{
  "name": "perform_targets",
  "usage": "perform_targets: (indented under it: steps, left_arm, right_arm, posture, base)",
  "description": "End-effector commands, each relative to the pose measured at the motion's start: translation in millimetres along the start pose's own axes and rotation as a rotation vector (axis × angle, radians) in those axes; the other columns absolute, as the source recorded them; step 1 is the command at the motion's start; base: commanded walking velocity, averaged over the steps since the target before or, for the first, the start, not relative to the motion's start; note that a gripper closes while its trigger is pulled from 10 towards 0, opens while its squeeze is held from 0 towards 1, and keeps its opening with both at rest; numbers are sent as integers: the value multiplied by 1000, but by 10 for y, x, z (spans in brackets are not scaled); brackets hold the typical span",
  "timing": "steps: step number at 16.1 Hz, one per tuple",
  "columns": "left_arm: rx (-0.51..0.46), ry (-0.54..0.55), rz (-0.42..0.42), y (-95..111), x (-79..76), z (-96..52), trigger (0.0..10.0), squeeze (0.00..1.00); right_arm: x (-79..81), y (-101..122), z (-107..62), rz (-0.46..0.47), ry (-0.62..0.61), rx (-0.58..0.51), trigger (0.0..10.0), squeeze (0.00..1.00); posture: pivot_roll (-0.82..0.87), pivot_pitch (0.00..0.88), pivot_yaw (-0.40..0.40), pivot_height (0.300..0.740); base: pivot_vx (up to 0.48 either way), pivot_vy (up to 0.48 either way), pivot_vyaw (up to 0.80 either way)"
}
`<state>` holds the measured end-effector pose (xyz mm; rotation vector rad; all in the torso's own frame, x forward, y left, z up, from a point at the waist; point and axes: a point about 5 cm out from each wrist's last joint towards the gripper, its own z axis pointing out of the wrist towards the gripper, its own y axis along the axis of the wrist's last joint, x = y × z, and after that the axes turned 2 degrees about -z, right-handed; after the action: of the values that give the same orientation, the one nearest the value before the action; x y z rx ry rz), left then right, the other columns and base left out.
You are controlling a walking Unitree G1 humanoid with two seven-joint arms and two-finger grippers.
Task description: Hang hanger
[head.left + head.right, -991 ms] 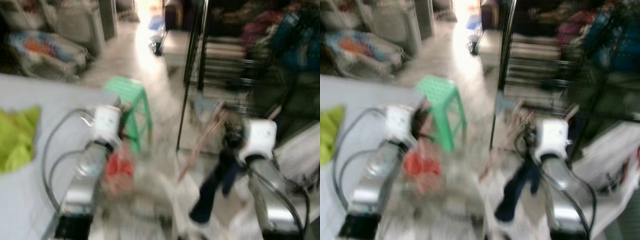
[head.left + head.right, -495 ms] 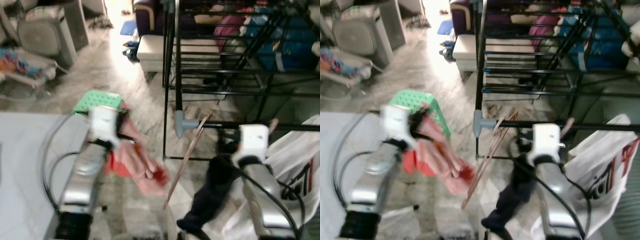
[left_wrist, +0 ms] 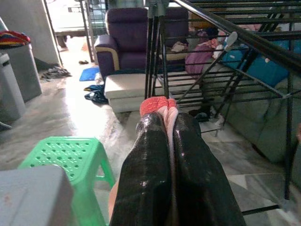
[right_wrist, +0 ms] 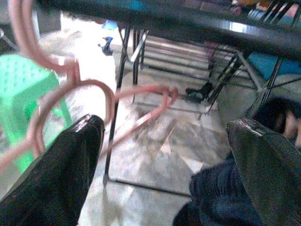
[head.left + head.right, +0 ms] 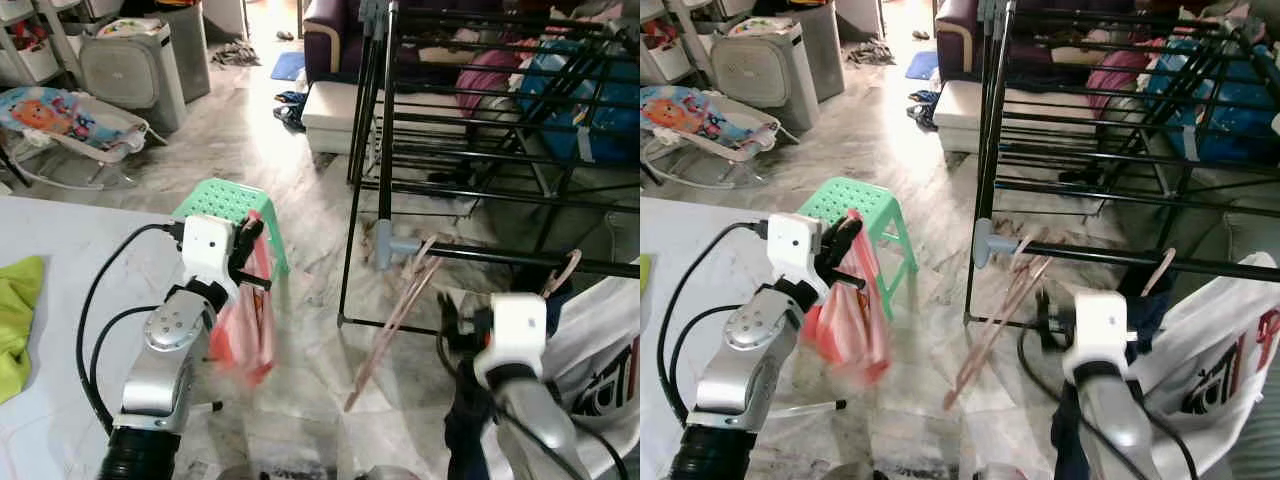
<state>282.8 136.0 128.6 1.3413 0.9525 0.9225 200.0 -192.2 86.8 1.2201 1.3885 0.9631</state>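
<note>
The room was a cluttered living space with a pale marble floor (image 5: 300, 180), a purple armchair (image 3: 127, 44) at the back and a black drying rack (image 5: 470, 110) filling the robot's right side. A green stool (image 5: 225, 205) stood on the floor ahead of the left arm.

The pink hanger (image 5: 395, 310) hung in a slant from the rack's lower rail (image 5: 1110, 258), its long axis running down and toward the robot's left, the hook end up at the rail. It lay just ahead of the right gripper (image 4: 164, 155) and slightly to that gripper's left, so the right arm was clearly the nearer one. That gripper's fingers (image 4: 61, 174) were spread wide with nothing between them, and a dark blue garment (image 4: 225, 197) hung beside one finger.

The left gripper (image 3: 167, 155) was closed tight on a pink-red cloth (image 5: 245, 320), which drooped in front of the stool, well apart from the rack.

The right wrist view showed the hanger's curved hook loops close beside one finger and the rail overhead (a detail the head views left too small to read), while the head views showed the hanger's whole slanted length.
</note>
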Motion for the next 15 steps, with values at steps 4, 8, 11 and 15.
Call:
perform_targets:
  steps: [4, 8, 11, 15]
  left_arm:
    - [-17, -37, 31, 76, -26, 24, 10000, 0]
    - [1, -69, 48, 55, -79, 9, 10000, 0]
    - [13, -83, 55, 21, -118, 8, 10000, 0]
    - [24, -91, 56, 1, -142, -12, 10000, 0]
  right_arm:
    - [177, 190, -59, -8, 239, -62, 10000, 0]
    - [427, 218, 22, -36, 534, 57, 10000, 0]
    - [339, 93, 268, 5, 453, 182, 10000, 0]
    - [182, -56, 320, -4, 356, 331, 10000, 0]
  posture:
    - [-42, 0, 11, 740]
    - [-36, 0, 10, 740]
    - [-34, 0, 6, 740]
    - [-31, 0, -2, 740]
  base:
    - [0, 0, 0]
    - [0, 0, 0]
    - [0, 0, 0]
    - [0, 0, 0]
